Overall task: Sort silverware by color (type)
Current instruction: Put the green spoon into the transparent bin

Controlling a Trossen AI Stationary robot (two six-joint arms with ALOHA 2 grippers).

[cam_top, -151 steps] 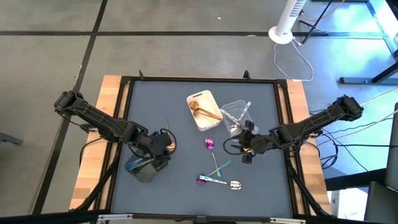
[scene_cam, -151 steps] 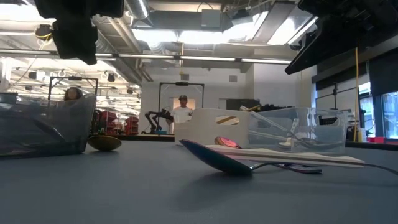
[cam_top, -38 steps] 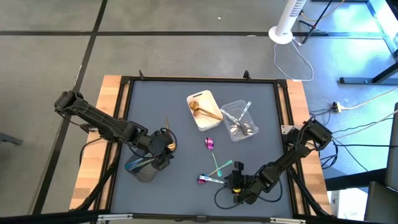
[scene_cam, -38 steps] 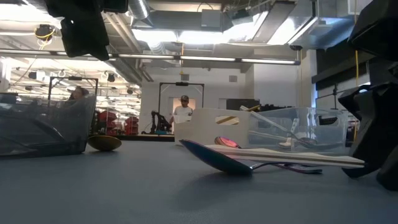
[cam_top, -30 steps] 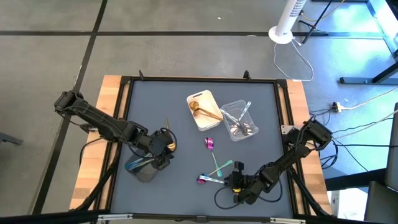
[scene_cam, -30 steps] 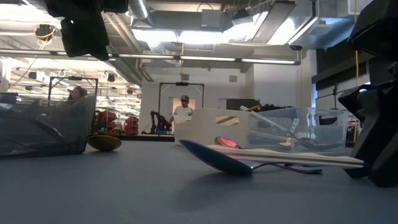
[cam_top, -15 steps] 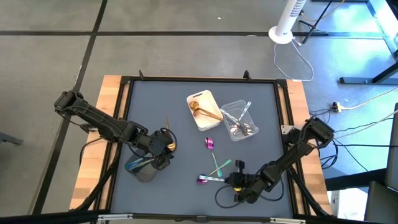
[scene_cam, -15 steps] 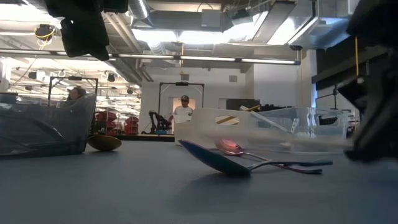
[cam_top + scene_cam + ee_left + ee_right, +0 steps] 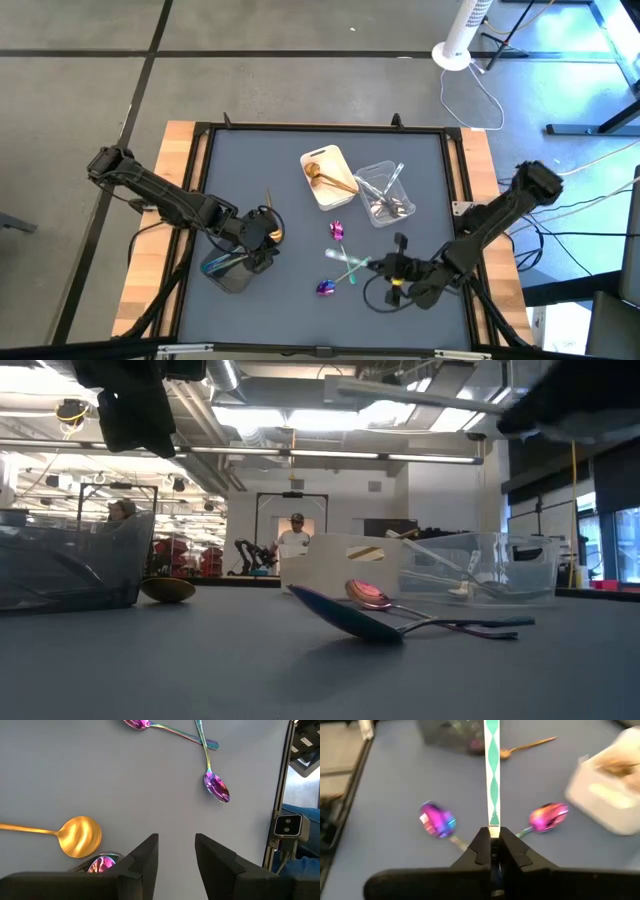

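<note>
High view: grey table (image 9: pixel 260 160), concrete floor (image 9: pixel 300 90)

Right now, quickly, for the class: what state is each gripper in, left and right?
Left gripper: jaws open, holding nothing.
Right gripper: jaws shut on a thin silver utensil, lifted off the table.

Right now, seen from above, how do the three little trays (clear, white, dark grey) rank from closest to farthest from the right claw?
1. Clear tray: nearest, just beyond the right claw, toward the table's far edge.
2. White tray: next, beside the clear one, toward the table's middle.
3. Dark grey tray: farthest, across on the table's left side.
</note>
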